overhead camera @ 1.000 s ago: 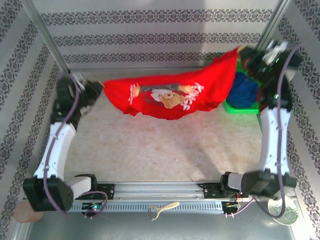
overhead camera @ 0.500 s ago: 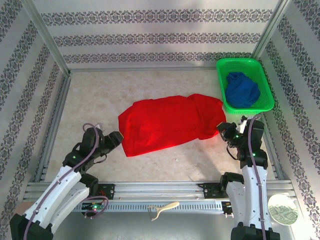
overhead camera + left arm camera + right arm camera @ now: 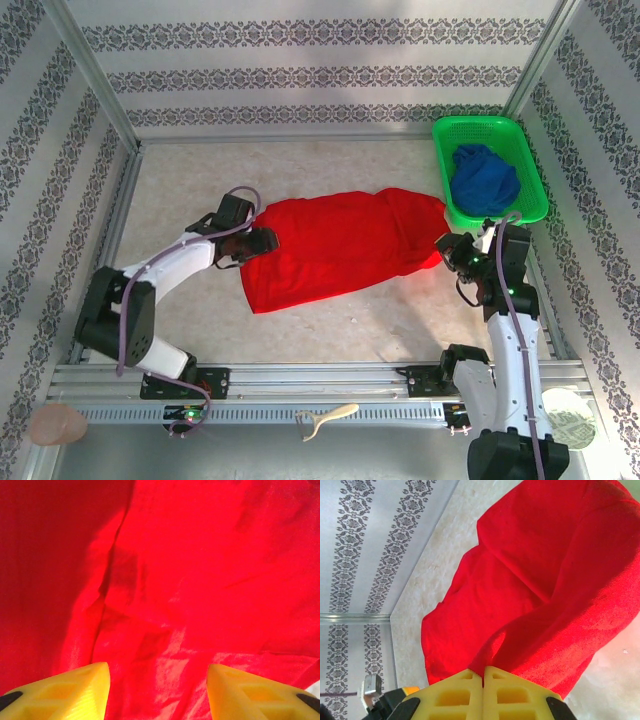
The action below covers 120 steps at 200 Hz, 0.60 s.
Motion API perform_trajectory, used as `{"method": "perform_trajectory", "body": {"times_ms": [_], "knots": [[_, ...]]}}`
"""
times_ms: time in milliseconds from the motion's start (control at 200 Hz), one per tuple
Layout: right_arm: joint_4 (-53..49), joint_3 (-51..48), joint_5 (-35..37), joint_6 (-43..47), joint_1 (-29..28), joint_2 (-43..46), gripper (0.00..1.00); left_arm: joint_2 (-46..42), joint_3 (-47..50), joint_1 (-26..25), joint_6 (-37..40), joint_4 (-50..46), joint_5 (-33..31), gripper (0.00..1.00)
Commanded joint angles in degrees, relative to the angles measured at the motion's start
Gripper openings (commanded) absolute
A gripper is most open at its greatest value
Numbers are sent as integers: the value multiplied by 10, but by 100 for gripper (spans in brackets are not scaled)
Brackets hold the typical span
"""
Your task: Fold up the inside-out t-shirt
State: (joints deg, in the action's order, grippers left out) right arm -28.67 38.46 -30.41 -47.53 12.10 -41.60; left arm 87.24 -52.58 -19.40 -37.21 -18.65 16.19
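Observation:
The inside-out t-shirt (image 3: 340, 245) lies bunched on the table's middle, plain red side up, its print hidden. My left gripper (image 3: 262, 240) hovers at the shirt's left edge. In the left wrist view its yellow fingers (image 3: 85, 690) stand apart over wrinkled red cloth (image 3: 200, 580), with the left gripper (image 3: 157, 690) open and nothing between them. My right gripper (image 3: 447, 250) is at the shirt's right end. In the right wrist view the right gripper (image 3: 483, 672) is shut, pinching a ridge of the t-shirt (image 3: 530, 580).
A green basket (image 3: 478, 121) at the far right corner holds a dark blue garment (image 3: 483, 180). Patterned walls and metal posts ring the table. An aluminium rail (image 3: 320, 380) runs along the near edge. Bare tabletop (image 3: 330, 330) lies in front of the shirt.
The shirt, first held stretched in the air between both grippers, came down onto the table. The left gripper let go, drew back, then moved onto the shirt's left edge, open.

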Motion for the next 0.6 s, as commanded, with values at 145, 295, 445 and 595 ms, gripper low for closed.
{"method": "perform_trajectory", "body": {"times_ms": [145, 295, 445, 595], "knots": [[44, 19, 9, 4, -8, -13, 0, 72, -36, -4, 71, -18, 7, 52], [59, 27, 9, 0, -8, -27, 0, 88, -35, -9, 74, -25, -12, 52], [68, 33, 6, -1, -8, -40, 0, 106, -36, -10, 78, -24, -19, 52], [73, 33, 5, -4, -8, -47, 0, 129, -47, -11, 82, -25, -18, 52]]}}
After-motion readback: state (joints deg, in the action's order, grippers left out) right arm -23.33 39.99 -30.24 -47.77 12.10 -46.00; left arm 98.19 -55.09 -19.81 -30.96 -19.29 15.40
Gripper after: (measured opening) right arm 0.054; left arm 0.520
